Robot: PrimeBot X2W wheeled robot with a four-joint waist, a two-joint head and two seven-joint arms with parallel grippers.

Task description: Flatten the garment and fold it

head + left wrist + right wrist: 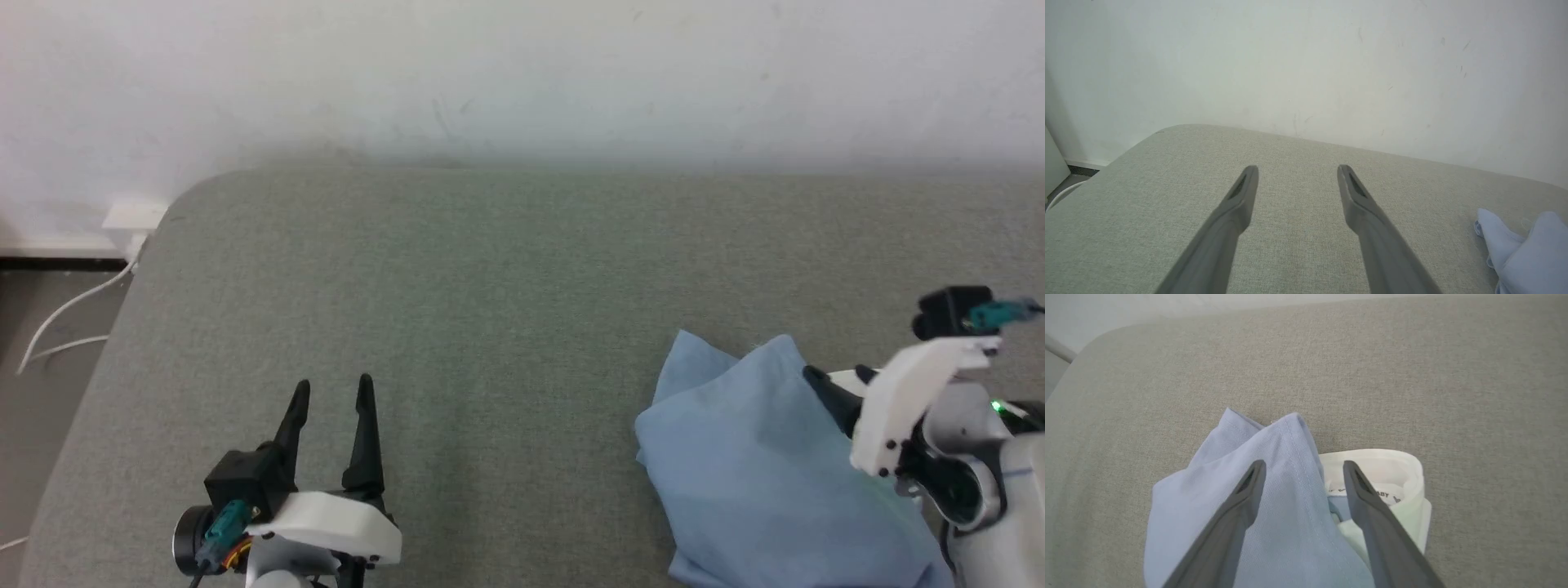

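The light blue polo shirt (1290,522) is soft, finely knit matt cloth; its white collar (1404,473) looks smoother. The grey-green surface (490,286) is coarse woven fabric. My dark fingers (1229,220) are smooth matt plastic, the white wall (522,73) dull and scuffed.

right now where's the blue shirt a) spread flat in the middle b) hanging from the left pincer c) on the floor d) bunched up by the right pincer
d: the shirt sits in a crumpled heap under the open right pincer, while the left pincer stands open over the bare grey surface, apart from it.
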